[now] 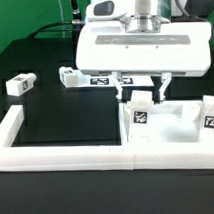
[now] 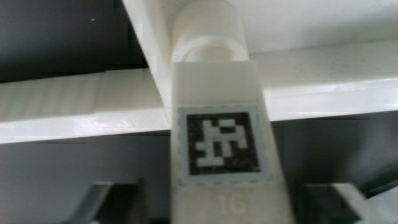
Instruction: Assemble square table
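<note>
The gripper point(image 2: 221, 203) hung open, its fingers point(image 2: 111, 200) clear on either side of a tagged table leg point(image 2: 217, 130), gripping nothing. That leg stood on the square tabletop point(image 1: 181, 127); two loose legs point(image 1: 19, 85) lay well apart toward the exterior view's left

White leg point(image 2: 217, 85) with black-and-white tag point(image 2: 217, 140); white tabletop point(image 1: 179, 128); white border wall point(image 1: 57, 155); black table point(image 1: 65, 118); green backdrop point(image 1: 14, 23)
</note>
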Action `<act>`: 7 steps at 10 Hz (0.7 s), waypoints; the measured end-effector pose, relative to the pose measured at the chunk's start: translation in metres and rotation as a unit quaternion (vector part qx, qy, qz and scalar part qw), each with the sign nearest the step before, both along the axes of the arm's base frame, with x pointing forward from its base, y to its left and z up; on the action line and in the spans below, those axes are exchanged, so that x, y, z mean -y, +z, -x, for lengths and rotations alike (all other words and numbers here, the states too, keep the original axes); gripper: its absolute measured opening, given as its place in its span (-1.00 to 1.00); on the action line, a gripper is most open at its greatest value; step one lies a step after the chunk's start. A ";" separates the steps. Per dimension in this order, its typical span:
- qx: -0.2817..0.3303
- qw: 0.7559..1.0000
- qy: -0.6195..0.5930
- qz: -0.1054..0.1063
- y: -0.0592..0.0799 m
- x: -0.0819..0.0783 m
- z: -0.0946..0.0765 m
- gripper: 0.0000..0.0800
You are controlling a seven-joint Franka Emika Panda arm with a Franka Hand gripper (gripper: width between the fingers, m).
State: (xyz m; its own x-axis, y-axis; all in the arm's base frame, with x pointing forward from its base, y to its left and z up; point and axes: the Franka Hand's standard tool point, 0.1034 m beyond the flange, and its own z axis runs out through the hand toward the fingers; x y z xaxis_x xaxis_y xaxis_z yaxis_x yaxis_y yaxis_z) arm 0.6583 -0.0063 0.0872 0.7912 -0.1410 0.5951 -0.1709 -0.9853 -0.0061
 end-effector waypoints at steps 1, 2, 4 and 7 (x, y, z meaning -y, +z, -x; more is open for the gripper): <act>0.000 1.000 0.000 0.000 0.000 0.000 0.000 0.32; 0.000 1.000 0.000 0.000 0.000 0.000 0.000 0.56; 0.000 1.000 0.000 0.000 0.000 0.000 0.000 0.61; 0.000 1.000 0.000 0.000 0.000 0.000 0.000 0.62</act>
State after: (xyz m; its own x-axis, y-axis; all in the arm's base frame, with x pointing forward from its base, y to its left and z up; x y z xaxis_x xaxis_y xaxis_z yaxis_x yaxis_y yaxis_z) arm 0.6583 -0.0064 0.0871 0.7912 -0.1410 0.5951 -0.1710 -0.9853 -0.0061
